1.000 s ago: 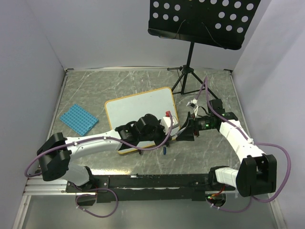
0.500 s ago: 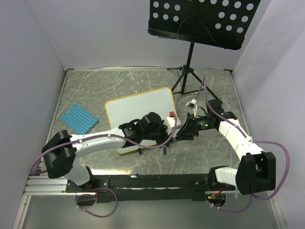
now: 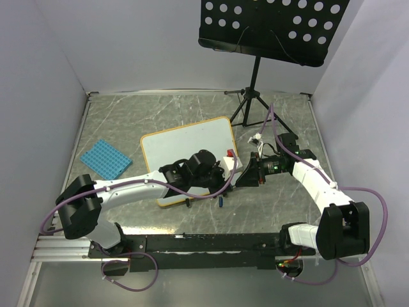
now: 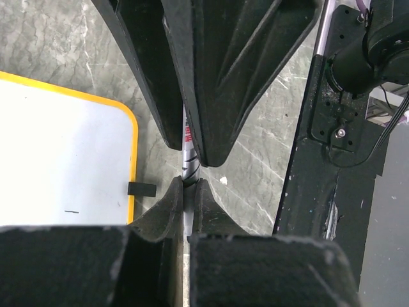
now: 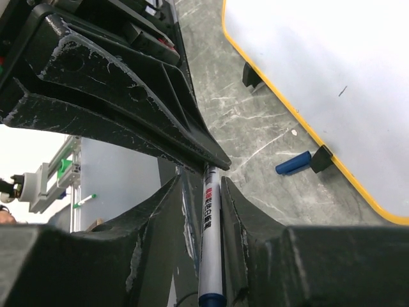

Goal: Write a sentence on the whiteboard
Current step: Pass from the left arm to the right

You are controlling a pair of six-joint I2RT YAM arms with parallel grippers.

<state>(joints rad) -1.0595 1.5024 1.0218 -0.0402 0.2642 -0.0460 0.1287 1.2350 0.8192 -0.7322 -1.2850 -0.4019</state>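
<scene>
The whiteboard (image 3: 179, 147) is lying flat near the middle of the counter (image 3: 128, 121), with its long sides slanting from near left to far right. The left arm is reaching across the board's near edge. On the board's white face, a single short dark stroke (image 5: 343, 91) is showing. The left fingers (image 4: 172, 195) are pinching tight on a grey marker (image 5: 211, 217), just right of the board's near right corner. The right fingers (image 5: 231, 204) are closing on the same marker from the other side, so the two sets of fingers are meeting tip to tip along its barrel. A blue cap (image 5: 293, 164) is lying on the counter right beside a black clip foot (image 5: 321, 158) on the board's yellow frame. A blue gridded tile (image 3: 105, 160) is sitting well to the left of the board, and a black music stand (image 3: 275, 25) is standing at the far right.
</scene>
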